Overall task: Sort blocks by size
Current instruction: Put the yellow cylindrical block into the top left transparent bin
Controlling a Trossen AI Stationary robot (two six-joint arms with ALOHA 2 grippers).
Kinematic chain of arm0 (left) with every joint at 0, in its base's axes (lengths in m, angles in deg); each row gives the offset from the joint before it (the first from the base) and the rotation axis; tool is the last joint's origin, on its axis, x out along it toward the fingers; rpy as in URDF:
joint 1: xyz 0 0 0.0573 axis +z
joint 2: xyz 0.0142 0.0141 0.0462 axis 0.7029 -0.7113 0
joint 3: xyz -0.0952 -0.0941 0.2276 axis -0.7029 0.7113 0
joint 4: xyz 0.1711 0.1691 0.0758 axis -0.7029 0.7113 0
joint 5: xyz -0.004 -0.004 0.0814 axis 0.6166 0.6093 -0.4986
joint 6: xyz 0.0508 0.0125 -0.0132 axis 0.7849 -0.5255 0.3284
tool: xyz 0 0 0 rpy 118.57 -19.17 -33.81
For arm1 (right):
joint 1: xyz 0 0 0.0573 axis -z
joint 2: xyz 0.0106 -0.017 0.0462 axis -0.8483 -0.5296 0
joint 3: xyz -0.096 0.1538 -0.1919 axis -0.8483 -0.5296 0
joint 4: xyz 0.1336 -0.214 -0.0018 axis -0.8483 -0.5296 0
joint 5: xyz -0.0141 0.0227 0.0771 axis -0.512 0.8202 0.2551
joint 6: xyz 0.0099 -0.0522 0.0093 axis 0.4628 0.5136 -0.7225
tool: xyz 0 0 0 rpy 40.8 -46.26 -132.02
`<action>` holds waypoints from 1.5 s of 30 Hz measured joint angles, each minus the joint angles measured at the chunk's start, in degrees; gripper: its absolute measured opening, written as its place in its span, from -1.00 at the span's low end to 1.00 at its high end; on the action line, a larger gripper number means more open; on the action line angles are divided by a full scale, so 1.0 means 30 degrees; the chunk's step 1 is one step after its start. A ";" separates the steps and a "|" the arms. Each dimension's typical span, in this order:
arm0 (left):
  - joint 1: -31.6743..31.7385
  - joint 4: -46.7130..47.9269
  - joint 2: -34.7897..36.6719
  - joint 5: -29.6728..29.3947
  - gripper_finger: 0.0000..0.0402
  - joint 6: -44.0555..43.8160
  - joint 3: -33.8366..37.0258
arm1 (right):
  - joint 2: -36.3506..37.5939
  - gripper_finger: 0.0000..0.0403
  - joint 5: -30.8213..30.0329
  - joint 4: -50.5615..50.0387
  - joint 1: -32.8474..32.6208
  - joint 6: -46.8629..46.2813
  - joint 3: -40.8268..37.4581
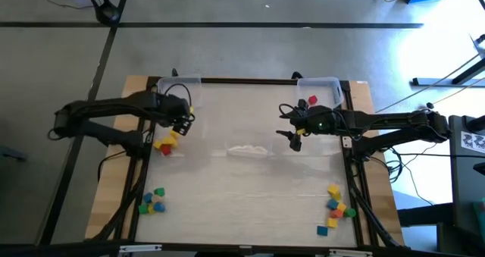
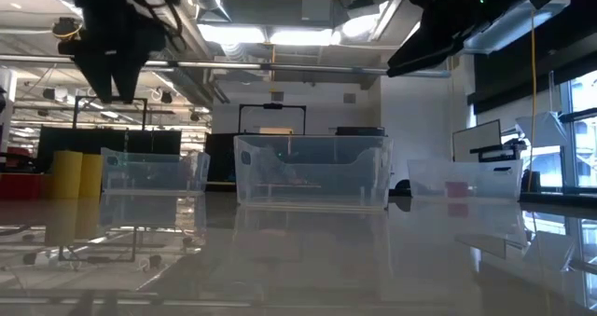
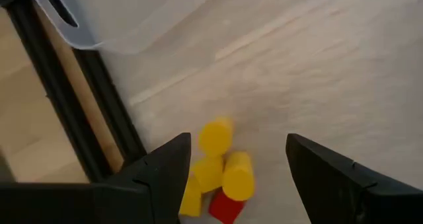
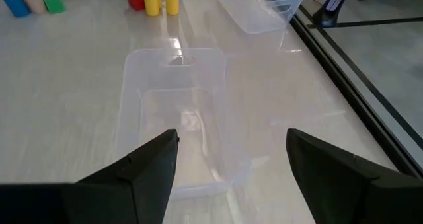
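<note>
Left wrist view is showing the left gripper [image 3: 234, 178] hanging wide open and empty over yellow blocks [image 3: 221, 161]. The right wrist view is showing the right gripper [image 4: 231, 164] open above a clear bin [image 4: 175, 112].

No text, label, brand, number or sign could be read in any of the views. The one candidate was a white card with black square markings [image 1: 474, 141] at about three o'clock, at the right edge of the high view, beyond the desk; its pattern showed, but no letters or digits could be made out on it.
</note>
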 joint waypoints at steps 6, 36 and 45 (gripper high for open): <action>0.0238 -0.0341 -0.1439 0.0887 0.18 0.0546 0.0543 | 0.0000 0.39 -0.0005 -0.0001 0.0000 -0.0038 0.0000; 0.2655 -0.6260 -0.1538 0.2820 0.15 0.1617 0.6705 | 0.0000 0.39 -0.0013 -0.0045 0.0007 0.0115 0.0015; 0.2648 -0.6370 -0.1533 0.2837 -0.30 0.2749 0.6856 | 0.0000 0.39 -0.0013 -0.0045 0.0000 0.0173 0.0015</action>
